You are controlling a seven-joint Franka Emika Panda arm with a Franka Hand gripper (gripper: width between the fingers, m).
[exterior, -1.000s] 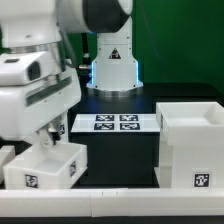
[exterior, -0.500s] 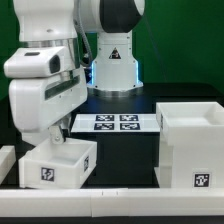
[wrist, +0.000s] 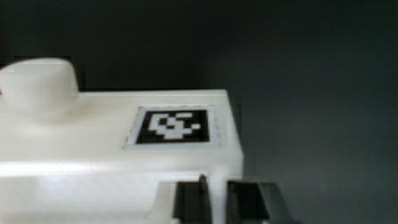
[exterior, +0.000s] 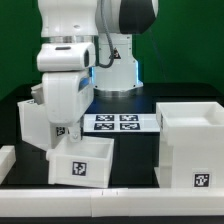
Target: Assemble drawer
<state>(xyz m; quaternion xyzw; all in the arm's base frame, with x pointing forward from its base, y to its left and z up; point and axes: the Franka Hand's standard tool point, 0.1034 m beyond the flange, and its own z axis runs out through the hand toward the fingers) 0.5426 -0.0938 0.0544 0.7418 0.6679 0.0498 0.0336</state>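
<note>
My gripper (exterior: 66,133) is shut on the thin wall of a small white drawer tray (exterior: 82,161), which hangs slightly tilted low over the black table. In the wrist view the wall stands between my two black fingers (wrist: 183,200), with the gripper (wrist: 219,201) just past the tray's tag (wrist: 173,127) and its rounded knob (wrist: 39,90). A second white tray (exterior: 33,121) sits behind it, toward the exterior view's left. The large open-sided shell (exterior: 190,146) stands at the exterior view's right, apart from the held tray.
The marker board (exterior: 116,122) lies flat on the table in front of the arm's base (exterior: 112,72). A low white rail (exterior: 100,194) runs along the front edge, and another piece of rail (exterior: 6,160) is at the exterior view's left.
The arm has moved toward the exterior view's right, carrying the held tray with it toward the shell. The second tray behind it has come into sight.
</note>
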